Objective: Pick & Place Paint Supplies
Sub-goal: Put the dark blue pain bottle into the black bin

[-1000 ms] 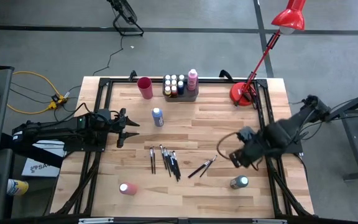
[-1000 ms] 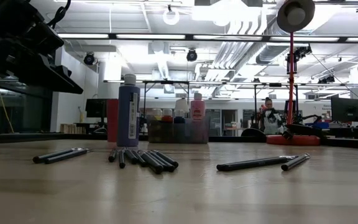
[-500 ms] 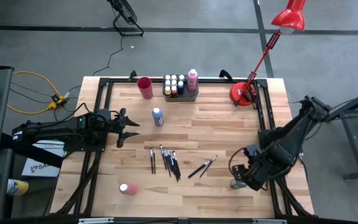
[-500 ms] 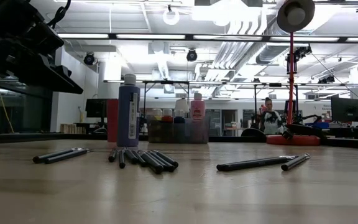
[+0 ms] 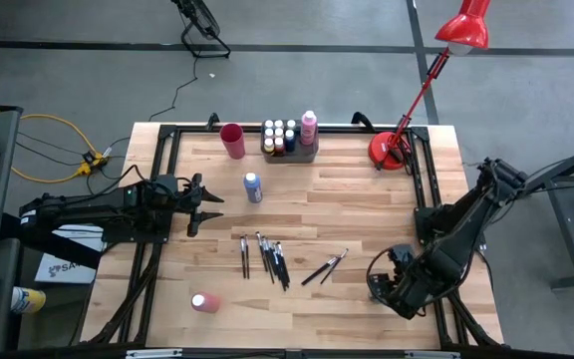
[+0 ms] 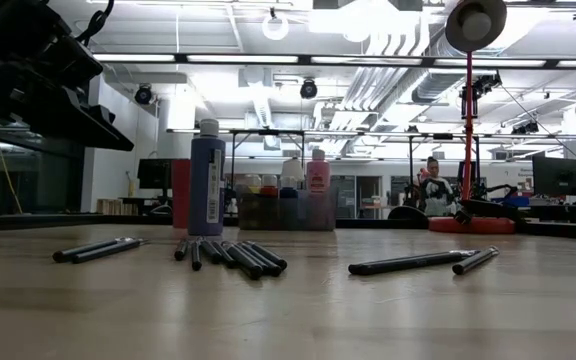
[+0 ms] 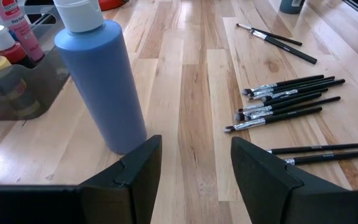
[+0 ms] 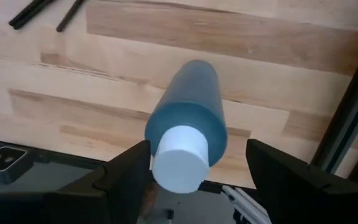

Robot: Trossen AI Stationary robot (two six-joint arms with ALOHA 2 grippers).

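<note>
1. Teal bottle (image 8: 188, 118) stands upright between the right gripper's (image 8: 197, 165) two fingers, its white cap toward the camera in the right wrist view; the jaws are spread wide, one finger on each side of the bottle, with a gap visible on both sides, so nothing is gripped.
2. In the high view that gripper (image 5: 385, 287) sits at the lower right of the frame, over the table's (image 5: 367, 199) near right corner, and hides the bottle.
3. Blue bottle (image 7: 101, 81) stands upright just ahead of the left gripper (image 7: 194, 165), off to one side of the gap between its fingers rather than inside it; the jaws are partly apart and hold nothing.
4. In the high view the left gripper (image 5: 205, 205) is at centre left, with the blue bottle (image 5: 253, 187) to its right and a little higher, apart from it.
5. Brushes (image 5: 269, 257) lie in a loose row at lower centre of the high view, with two more brushes (image 5: 325, 267) crossed to their right; none touch a gripper.
6. Pink bottle (image 5: 204, 302) is at the lower left of the table.
7. Tray (image 5: 313, 152) at top centre holds several small bottles, with a tall pink one at its right end.
8. Red cup (image 5: 232, 140) stands just left of the tray.
9. Red lamp (image 5: 390, 150) stands at the upper right.
</note>
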